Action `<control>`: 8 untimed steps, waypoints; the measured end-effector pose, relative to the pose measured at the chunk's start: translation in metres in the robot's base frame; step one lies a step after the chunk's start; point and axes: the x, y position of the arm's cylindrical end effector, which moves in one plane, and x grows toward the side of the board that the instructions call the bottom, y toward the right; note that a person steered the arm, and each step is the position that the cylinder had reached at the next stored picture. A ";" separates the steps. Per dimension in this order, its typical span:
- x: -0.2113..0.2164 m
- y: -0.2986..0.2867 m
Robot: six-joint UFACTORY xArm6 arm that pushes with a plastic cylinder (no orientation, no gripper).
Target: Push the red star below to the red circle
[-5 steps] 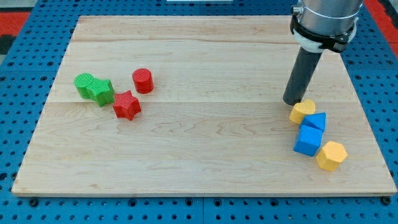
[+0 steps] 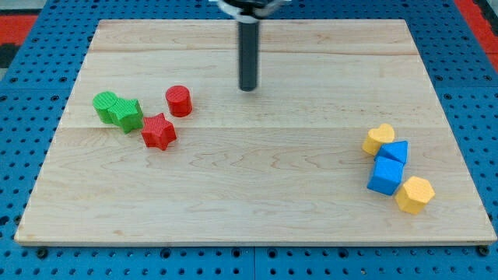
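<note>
One pale wooden surface (image 2: 257, 194) is carrying everything, my tip (image 2: 247, 89) is in motion near the view's top, right of the red cylindrical circle block (image 2: 178, 101), while the red star block (image 2: 159, 131) is sitting just below-left of it, apart.

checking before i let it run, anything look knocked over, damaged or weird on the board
Nothing stands out. The red star sits flat just below and to the view's left of the red circle, with two green blocks beside it. Yellow and blue blocks cluster at the view's right. My tip is clear of all of them.
</note>
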 end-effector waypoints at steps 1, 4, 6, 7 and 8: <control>-0.008 -0.051; 0.044 -0.099; 0.113 -0.122; 0.135 -0.120; 0.170 -0.108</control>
